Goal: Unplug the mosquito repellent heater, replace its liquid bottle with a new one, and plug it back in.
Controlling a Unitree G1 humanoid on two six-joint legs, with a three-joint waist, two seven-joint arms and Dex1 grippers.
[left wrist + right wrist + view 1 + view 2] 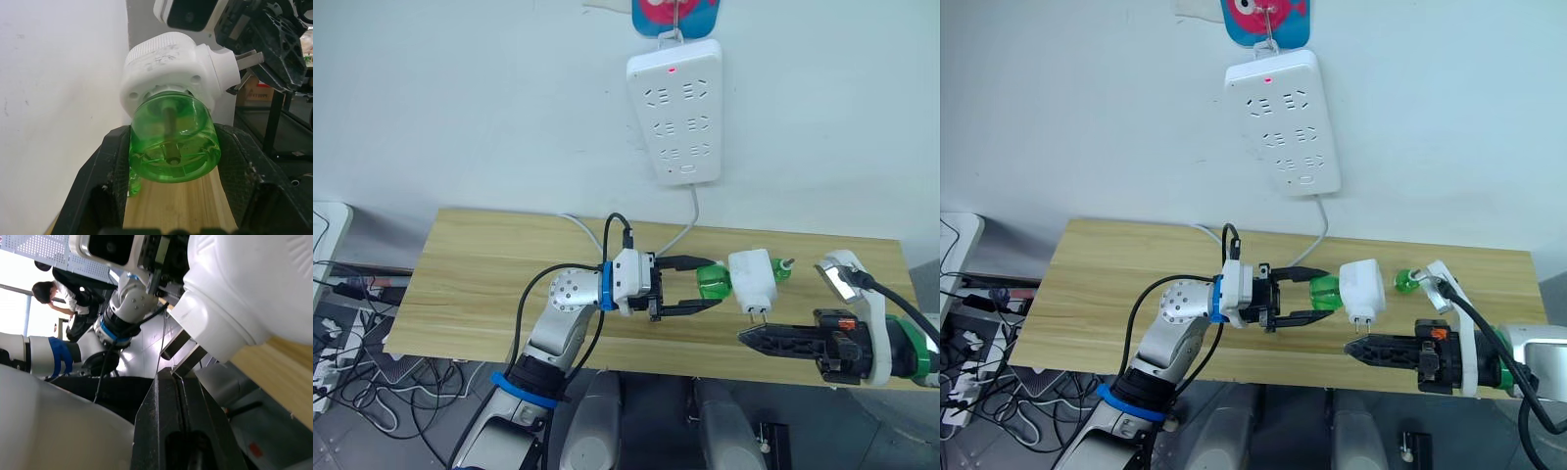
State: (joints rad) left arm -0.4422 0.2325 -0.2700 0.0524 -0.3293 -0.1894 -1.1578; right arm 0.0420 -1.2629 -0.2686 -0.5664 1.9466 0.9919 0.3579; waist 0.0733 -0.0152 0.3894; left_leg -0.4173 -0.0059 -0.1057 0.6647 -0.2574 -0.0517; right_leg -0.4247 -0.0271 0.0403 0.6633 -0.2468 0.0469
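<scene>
R gripper [749, 336] shut below 1 heater [753, 278], 2 green bottles [714, 281].

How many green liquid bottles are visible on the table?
2: one translucent green plastic bottle attached to the white plastic heater, between the left tool fingers; another small green bottle lying behind the heater.

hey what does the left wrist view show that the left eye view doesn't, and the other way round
Left wrist view alone: the underside of the green liquid bottle, with its central wick rod, where it joins the mosquito repellent heater, sitting between the left claw's fingers, which are spread beside it.

Left eye view alone: the wall-hung white power strip with its red light lit, the whole wooden table, and a second green bottle lying behind the heater.

Both: heater, attached bottle, left claw, right claw near the prongs.
</scene>
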